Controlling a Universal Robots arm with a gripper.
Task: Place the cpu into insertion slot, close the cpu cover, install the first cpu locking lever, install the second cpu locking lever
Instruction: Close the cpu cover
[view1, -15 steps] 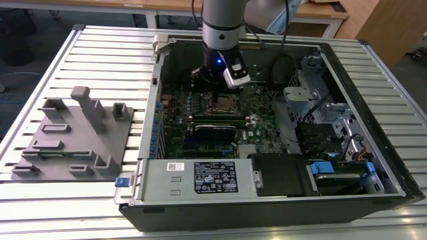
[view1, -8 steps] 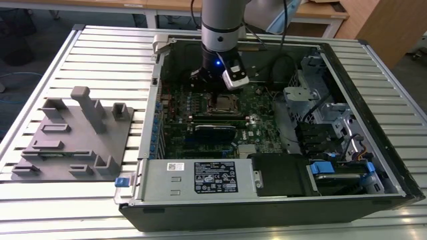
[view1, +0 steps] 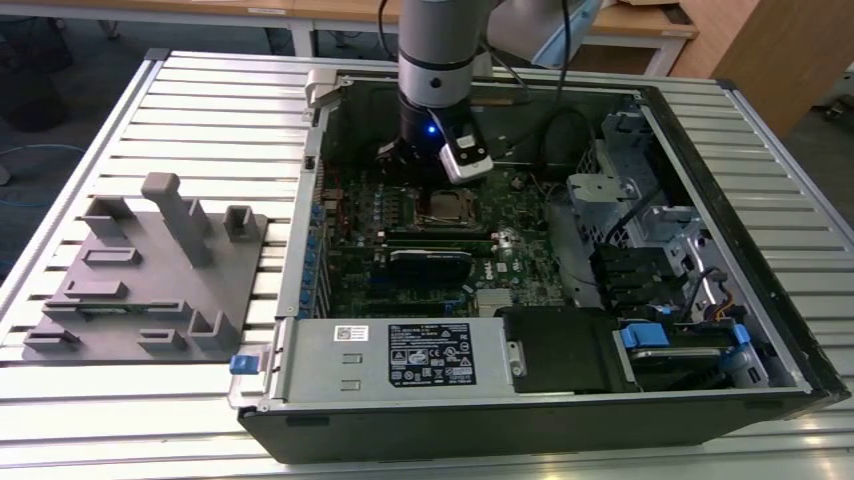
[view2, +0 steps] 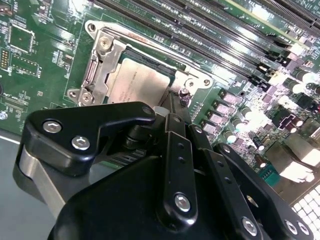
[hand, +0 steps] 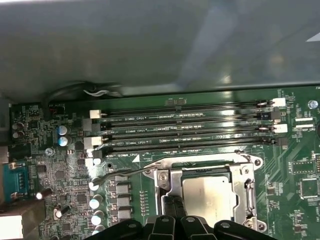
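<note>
Green board (view2: 40, 65): fingers (view2: 178, 120) closed together, tips at cpu cover (view2: 102, 65) edge.

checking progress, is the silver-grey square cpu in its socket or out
In: the flat silver-grey square cpu lies inside the silvery-rimmed socket in both wrist views.

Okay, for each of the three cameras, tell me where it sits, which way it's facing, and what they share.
Exterior view: off the arm, high up, looking down into the open computer case; the arm reaches in.
First wrist view: on the arm, looking down at the motherboard; the pincer shows by the cpu.
Second wrist view: on the arm, looking along the black pincer at the cpu.
Shared: both wrist views show the cpu and the memory slots.
</note>
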